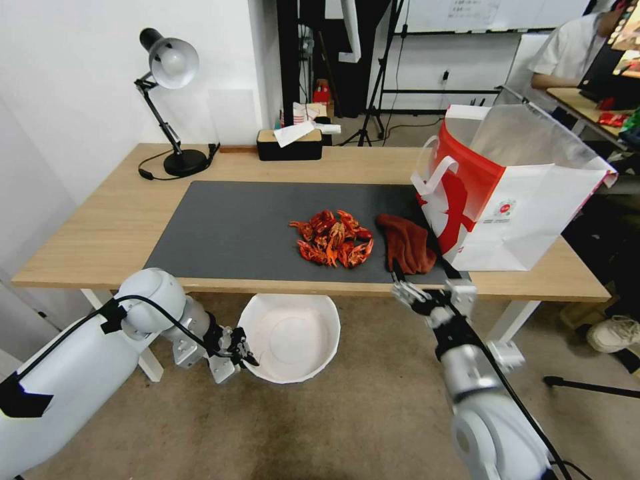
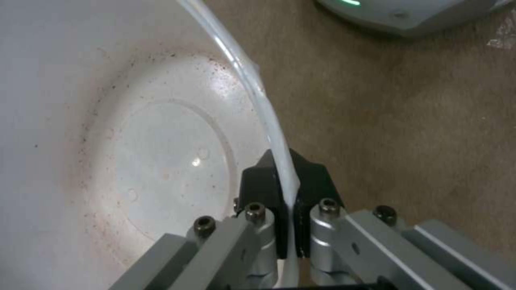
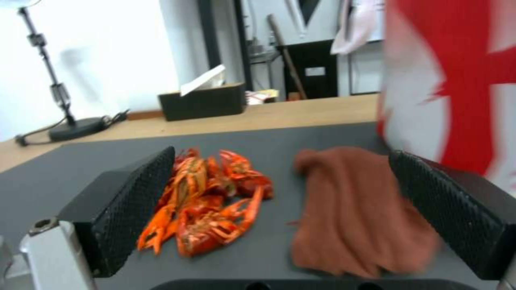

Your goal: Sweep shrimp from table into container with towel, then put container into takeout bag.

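A heap of red-orange shrimp (image 1: 333, 239) (image 3: 207, 201) lies on the dark mat of the table (image 1: 120, 220). Right of the heap sits the rust-red towel (image 1: 407, 243) (image 3: 354, 209). Beyond it stands the takeout bag (image 1: 513, 193) (image 3: 462, 80), white with a red panel. My left gripper (image 1: 245, 353) (image 2: 288, 201) is shut on the rim of the white container (image 1: 290, 337) (image 2: 161, 153), holding it below the table's front edge, under the shrimp. At the front edge my right gripper (image 1: 427, 283) (image 3: 279, 213) is open, facing the towel, not touching it.
A black desk lamp (image 1: 170, 107) stands at the table's back left. A black tissue box (image 1: 290, 143) (image 3: 201, 102) sits at the back middle. The brown floor (image 1: 373, 413) lies beneath the container. A person sits at another desk far right.
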Motion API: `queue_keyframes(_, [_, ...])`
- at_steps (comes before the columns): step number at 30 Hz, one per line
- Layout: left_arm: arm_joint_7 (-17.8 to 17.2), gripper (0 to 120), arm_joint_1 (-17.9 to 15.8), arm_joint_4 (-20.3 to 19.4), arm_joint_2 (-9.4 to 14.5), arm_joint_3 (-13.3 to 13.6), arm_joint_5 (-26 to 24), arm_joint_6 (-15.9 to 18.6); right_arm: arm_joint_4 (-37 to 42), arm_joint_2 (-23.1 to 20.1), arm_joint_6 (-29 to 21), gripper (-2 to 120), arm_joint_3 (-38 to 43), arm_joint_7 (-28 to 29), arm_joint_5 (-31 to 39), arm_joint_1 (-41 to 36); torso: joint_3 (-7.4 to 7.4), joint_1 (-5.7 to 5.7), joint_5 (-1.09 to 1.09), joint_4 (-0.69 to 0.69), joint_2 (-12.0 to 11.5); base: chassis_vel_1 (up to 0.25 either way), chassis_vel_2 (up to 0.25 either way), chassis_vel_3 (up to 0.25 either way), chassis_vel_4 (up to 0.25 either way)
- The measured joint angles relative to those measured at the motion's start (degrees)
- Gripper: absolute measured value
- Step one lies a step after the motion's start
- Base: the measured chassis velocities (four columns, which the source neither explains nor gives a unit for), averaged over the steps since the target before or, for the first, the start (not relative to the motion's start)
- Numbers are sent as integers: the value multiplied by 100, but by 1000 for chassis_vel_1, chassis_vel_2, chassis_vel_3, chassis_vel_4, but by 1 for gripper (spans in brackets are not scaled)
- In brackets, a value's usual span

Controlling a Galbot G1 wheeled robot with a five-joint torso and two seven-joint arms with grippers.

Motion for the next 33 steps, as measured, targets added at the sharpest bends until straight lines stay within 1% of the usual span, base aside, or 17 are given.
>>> queue_keyframes(2, [-55, 0, 25, -2, 7, 1, -2, -1, -231, -243, -15, 100, -223, 108, 13, 272, 0, 0, 0, -1, 0, 0, 0, 0, 0])
queue_keyframes(3, [-85, 0, 54, -10, 16, -7, 0, -2, -462, -483, -44, 100, -400, 214, 47, 592, 0, 0, -1, 0, 0, 0, 0, 0, 0])
queue_keyframes(4, [-85, 0, 54, -10, 16, -7, 0, -2, -462, -483, -44, 100, -400, 214, 47, 592, 0, 0, -1, 0, 0, 0, 0, 0, 0])
queue_keyframes(6, [-97, 0, 71, -19, 22, -25, 0, -2, -795, -796, -243, 100, -644, 503, 162, 1162, 0, 0, 0, 0, 0, 0, 0, 0, 0])
queue_keyframes(8, [-103, 0, 71, -20, 22, -25, 0, -2, -852, -854, -329, 100, -687, 595, 218, 1286, 0, 0, 0, 0, 0, 0, 0, 0, 0])
queue_keyframes(10, [-189, 0, 69, -45, 21, -24, 3, -2, -1097, -1110, -769, 100, -882, 1035, 654, 1885, 0, 0, 0, 0, 0, 0, 0, 0, 0])
queue_keyframes(11, [-189, 0, 69, -45, 21, -24, 3, -2, -1097, -1110, -769, 100, -882, 1035, 654, 1885, 0, 0, 0, 0, 0, 0, 0, 0, 0])
queue_keyframes(14, [-244, 0, 51, -59, 4, -24, 23, -1, -1429, -1314, -1216, 100, -1122, 1638, 929, 2503, 0, 0, -1, 0, 0, 0, 0, 0, 0])
queue_keyframes(15, [-244, 0, 51, -59, 4, -24, 23, -1, -1429, -1314, -1216, 100, -1122, 1638, 929, 2503, 0, 0, -1, 0, 0, 0, 0, 0, 0])
queue_keyframes(18, [-278, 0, -46, -51, 13, 71, 33, -1, -1641, -1354, -1529, 100, -1359, 2243, 1070, 2799, 0, 0, -1, 0, 0, 0, 0, 0, 0])
queue_keyframes(19, [-278, 0, -46, -51, 13, 71, 33, -1, -1641, -1354, -1529, 100, -1359, 2243, 1070, 2799, 0, 0, -1, 0, 0, 0, 0, 0, 0])
queue_keyframes(22, [-284, 0, -238, -33, 75, 337, 39, -1, -1761, -1305, -1650, 100, -1489, 2516, 1078, 2903, 0, 0, 0, -2, 0, 0, 0, 0, 0])
queue_keyframes(23, [-284, 0, -238, -33, 75, 337, 39, -1, -1761, -1305, -1650, 100, -1489, 2516, 1078, 2903, 0, 0, 0, -2, 0, 0, 0, 0, 0])
queue_keyframes(25, [-284, 0, -276, -22, 87, 439, 63, 0, -1785, -1258, -1711, 100, -1521, 2682, 1067, 2945, 0, 0, -1, -1, 0, 0, 0, 0, 0])
queue_keyframes(28, [-282, 0, -305, 18, 94, 485, 71, 2, -1779, -1255, -1810, 100, -1521, 2792, 1053, 2954, -1, 0, -1, 0, 0, 0, 0, 0, 0])
queue_keyframes(31, [-281, 0, -323, 33, 99, 496, 73, 2, -1779, -1262, -1861, 100, -1520, 2838, 1052, 2952, -1, -1, -1, -1, 0, 0, 0, 0, 0])
queue_keyframes(33, [-281, 0, -352, 37, 122, 503, 72, 2, -1825, -1267, -1985, 100, -1509, 2905, 1060, 2930, -1, -1, -1, -1, 0, 0, 0, 0, 0])
